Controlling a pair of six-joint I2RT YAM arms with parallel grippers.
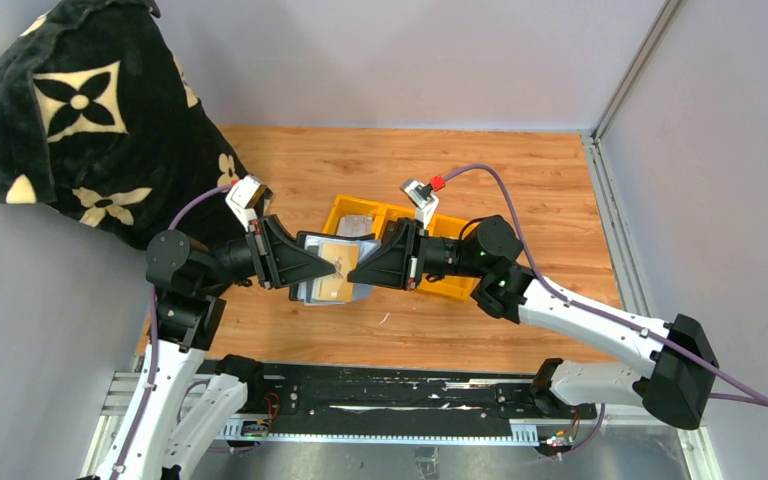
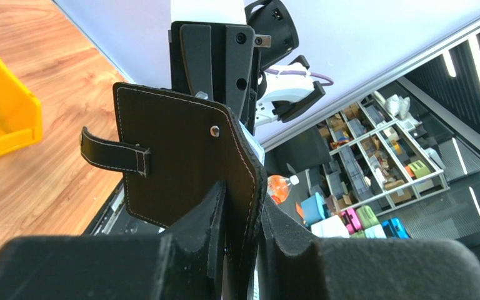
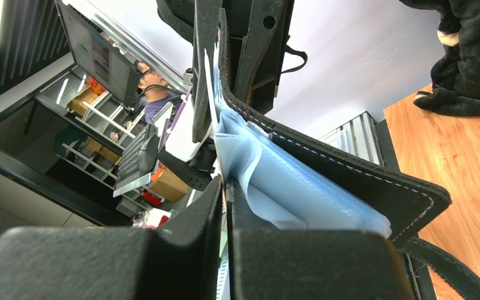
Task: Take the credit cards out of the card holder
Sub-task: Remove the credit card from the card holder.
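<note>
Top external: holder (image 1: 309, 240) held mid-table, 9 o'clock of bin (image 1: 337, 210). L gripper (image 1: 330, 264) pinches its cover. R gripper (image 1: 355, 266) pinches a thin edge, prob card (image 1: 332, 252). Risk: R catches sleeve (image 3: 287, 187) too, so card jams or holder slips.

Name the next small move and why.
Probably draw the right pincer back to slide the tan card free: the left pincer clamps the card holder's cover aloft, and the right is closed at its sleeve edge where that card shows.
</note>
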